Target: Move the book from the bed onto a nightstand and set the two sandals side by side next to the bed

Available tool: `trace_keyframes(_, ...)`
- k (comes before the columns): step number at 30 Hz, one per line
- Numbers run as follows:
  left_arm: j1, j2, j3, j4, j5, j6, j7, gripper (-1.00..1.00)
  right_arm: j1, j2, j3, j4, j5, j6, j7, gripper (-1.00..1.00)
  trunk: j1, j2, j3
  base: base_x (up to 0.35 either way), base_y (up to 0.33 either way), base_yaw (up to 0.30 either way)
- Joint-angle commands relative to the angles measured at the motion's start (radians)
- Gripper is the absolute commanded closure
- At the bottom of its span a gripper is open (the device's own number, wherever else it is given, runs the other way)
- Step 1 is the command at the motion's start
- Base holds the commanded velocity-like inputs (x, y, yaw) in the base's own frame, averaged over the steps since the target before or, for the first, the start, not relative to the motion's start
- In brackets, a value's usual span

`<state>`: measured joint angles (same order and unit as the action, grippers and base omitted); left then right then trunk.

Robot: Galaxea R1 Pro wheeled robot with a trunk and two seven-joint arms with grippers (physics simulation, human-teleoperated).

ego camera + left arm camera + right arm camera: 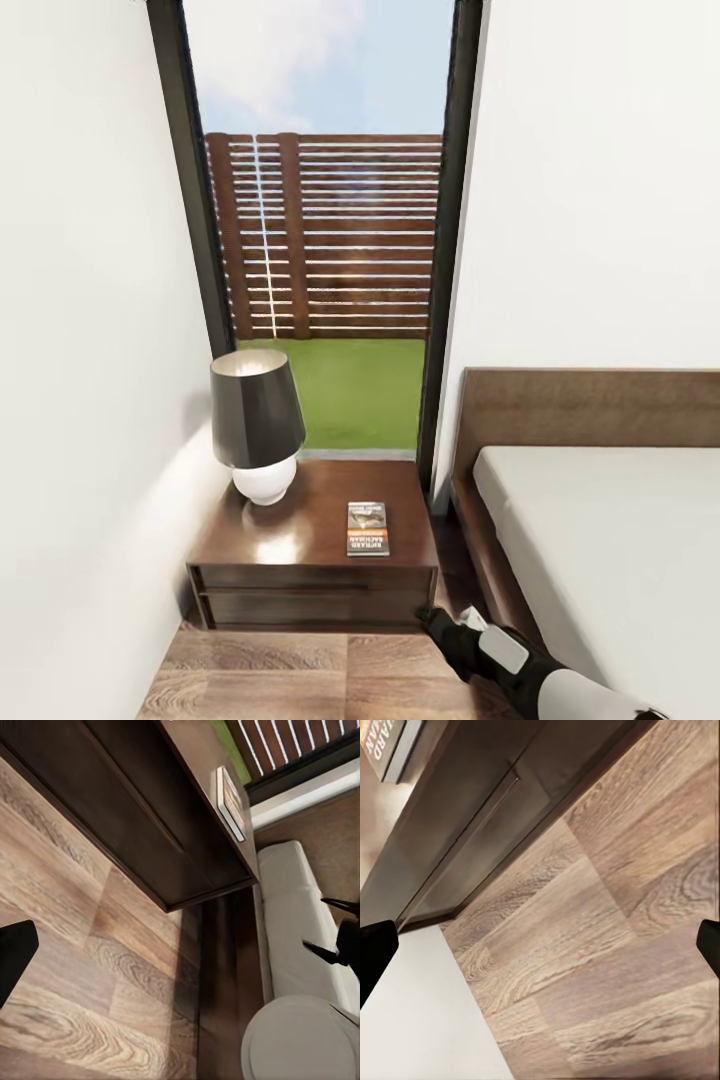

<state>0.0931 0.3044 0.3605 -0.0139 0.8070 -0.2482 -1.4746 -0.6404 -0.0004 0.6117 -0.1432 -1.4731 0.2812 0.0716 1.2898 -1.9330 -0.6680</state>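
**Book lies on the nightstand beside the bed**

The small dark-covered paperback book (367,528) is seen lying flat on the low dark-brown wooden nightstand (300,590), toward its bed-side edge. A black-shaded lamp with a round white base (258,427) is stood on the same top, well apart from the book, on the wall side. The dark-framed bed with its light-grey mattress (610,550) is set just beside the nightstand. The right tool (540,945) is held with its fingers wide apart over the wood-plank floor (607,945). Whether the left tool is apart or together cannot be told.
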Motion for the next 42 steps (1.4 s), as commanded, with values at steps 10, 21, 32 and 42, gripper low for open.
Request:
trace_keyframes(10,0.001,-0.002,0.004,-0.001,-0.004,-0.007,0.001,-1.00,0.000,0.000,0.004,0.079,0.003,0.003,0.004,-1.00,-0.039,0.070,0.031,0.000,0.000,0.000)
trace_keyframes(21,0.001,-0.010,-0.023,-0.001,-0.005,-0.007,0.033,-1.00,0.004,0.000,0.006,0.126,0.006,0.003,0.004,-1.00,-0.081,0.147,0.065,0.000,0.000,0.000)
trace_keyframes(32,0.001,-0.012,-0.035,-0.001,-0.005,-0.006,0.043,-1.00,0.008,-0.002,0.006,0.160,0.005,0.002,0.004,-1.00,-0.123,0.224,0.100,0.000,0.000,0.000)
trace_keyframes(42,0.001,-0.013,-0.035,-0.001,-0.005,-0.006,0.045,-1.00,0.007,-0.002,0.006,0.186,0.006,-0.010,0.004,-1.00,-0.161,0.294,0.131,0.000,0.000,0.000)
